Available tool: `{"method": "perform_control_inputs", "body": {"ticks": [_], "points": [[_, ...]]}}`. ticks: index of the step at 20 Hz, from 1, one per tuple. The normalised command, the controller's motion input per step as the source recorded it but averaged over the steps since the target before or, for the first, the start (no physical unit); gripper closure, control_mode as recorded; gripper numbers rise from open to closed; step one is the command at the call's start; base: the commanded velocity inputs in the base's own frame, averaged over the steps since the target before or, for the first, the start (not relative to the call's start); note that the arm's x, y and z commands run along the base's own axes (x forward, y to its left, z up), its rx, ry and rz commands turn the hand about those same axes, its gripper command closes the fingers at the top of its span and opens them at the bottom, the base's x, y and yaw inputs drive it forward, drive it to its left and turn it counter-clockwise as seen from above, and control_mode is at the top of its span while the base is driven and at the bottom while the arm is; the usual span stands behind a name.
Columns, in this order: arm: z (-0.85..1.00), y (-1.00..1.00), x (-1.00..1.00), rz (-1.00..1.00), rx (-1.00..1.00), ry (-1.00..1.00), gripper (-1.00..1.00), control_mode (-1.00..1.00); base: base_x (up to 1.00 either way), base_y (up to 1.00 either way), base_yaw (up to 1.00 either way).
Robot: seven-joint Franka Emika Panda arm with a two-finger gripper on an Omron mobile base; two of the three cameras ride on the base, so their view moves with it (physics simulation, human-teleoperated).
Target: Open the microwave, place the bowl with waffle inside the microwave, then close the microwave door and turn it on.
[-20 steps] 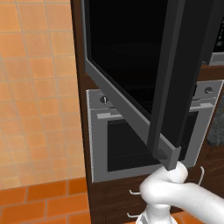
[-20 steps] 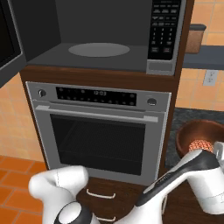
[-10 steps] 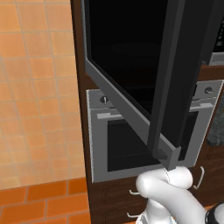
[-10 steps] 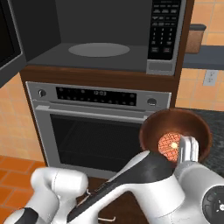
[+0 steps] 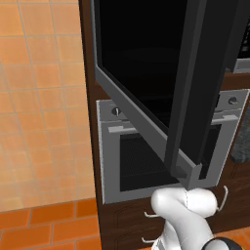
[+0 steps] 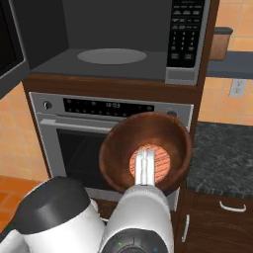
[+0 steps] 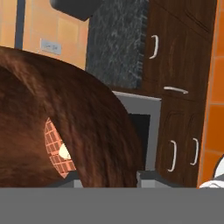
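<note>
The hand [image 6: 145, 165] grips the bowl [image 6: 146, 150] below the open microwave [image 6: 123, 44].

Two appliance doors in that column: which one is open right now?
The upper one, the microwave door, black glass swung out leftward. The oven door below sits shut.

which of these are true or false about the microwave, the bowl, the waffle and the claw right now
1. The microwave door is shut. False: it stands swung open, and the microwave cavity is exposed.
2. The claw holds a brown bowl by its rim. True.
3. The bowl is empty. False: a waffle lies in it.
4. The bowl sits on the round plate inside the microwave. False: it is held in front of the oven, below the cavity.
5. The oven beneath the microwave has its door closed. True.
</note>
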Motion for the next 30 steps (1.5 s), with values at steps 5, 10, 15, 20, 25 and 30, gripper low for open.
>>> {"method": "perform_control_inputs", "body": {"ticks": [5, 10, 15, 20, 25, 30], "points": [[0.76, 1.0, 0.0, 0.05, -0.01, 0.12, 1.0, -1.0, 0.0, 0.0, 0.0], [1.0, 1.0, 0.1, 0.07, 0.0, 0.14, 1.0, -1.0, 0.0, 0.0, 0.0], [0.56, 1.0, 0.41, 0.06, 0.07, 0.04, 1.0, -1.0, 0.0, 0.0, 0.0], [0.31, 0.76, 1.0, -0.02, 0.25, 0.03, 1.0, -1.0, 0.0, 0.0, 0.0], [0.06, 0.08, 0.98, -0.03, 0.36, -0.02, 1.0, -1.0, 0.0, 0.0, 0.0], [-0.02, 0.19, 0.97, -0.03, 0.2, -0.2, 1.0, -1.0, 0.0, 0.0, 0.0]]}}
